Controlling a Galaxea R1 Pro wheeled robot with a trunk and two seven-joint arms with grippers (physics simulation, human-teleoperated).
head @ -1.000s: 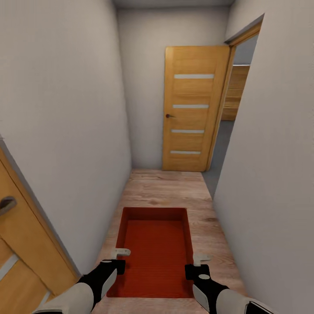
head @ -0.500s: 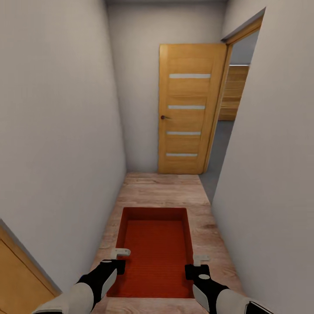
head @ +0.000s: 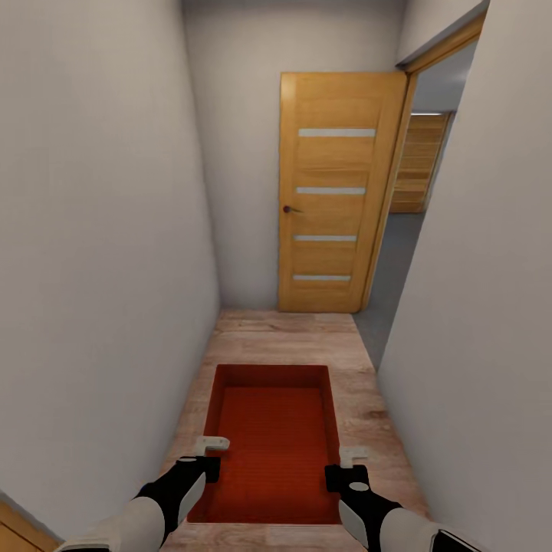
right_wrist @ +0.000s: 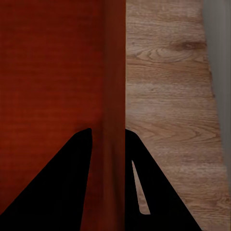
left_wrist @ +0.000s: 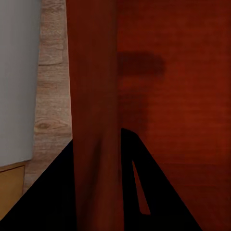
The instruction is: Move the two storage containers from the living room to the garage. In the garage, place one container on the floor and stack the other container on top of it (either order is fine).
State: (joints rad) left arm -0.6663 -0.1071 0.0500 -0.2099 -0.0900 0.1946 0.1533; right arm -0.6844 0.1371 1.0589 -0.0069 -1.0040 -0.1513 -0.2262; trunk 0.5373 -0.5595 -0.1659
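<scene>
White walls close in on both sides of a narrow corridor with a light wood plank floor (head: 284, 337), and we look down its length from the head camera.

At 6 o'clock in that view we carry one orange-red storage container (head: 272, 445), open top up, its long sides running away from us, held level above the planks. Whether a second container sits nested inside it, we cannot tell.

Our left gripper (head: 211, 445) sits on the container's left wall near the middle of its length, at about 7 o'clock. In the left wrist view the red wall (left_wrist: 94, 96) passes between the two dark fingers (left_wrist: 48, 192), which are clamped on it. Our right gripper (head: 353, 454) sits on the right wall at about 5 o'clock; in the right wrist view the red wall (right_wrist: 113, 96) likewise runs between the dark fingers (right_wrist: 159, 192), pinched from both sides, with plank floor beside it.

Outward from the container, at 12 o'clock, a tan wooden door (head: 337, 192) with four pale horizontal strips and a small dark handle stands open against the end wall. At 1 o'clock, past its frame, an opening shows a grey floor (head: 399, 261) and wooden plank panels (head: 422, 161) beyond. At 7 o'clock, a sliver of another tan door (head: 19, 533) shows at the corner.
</scene>
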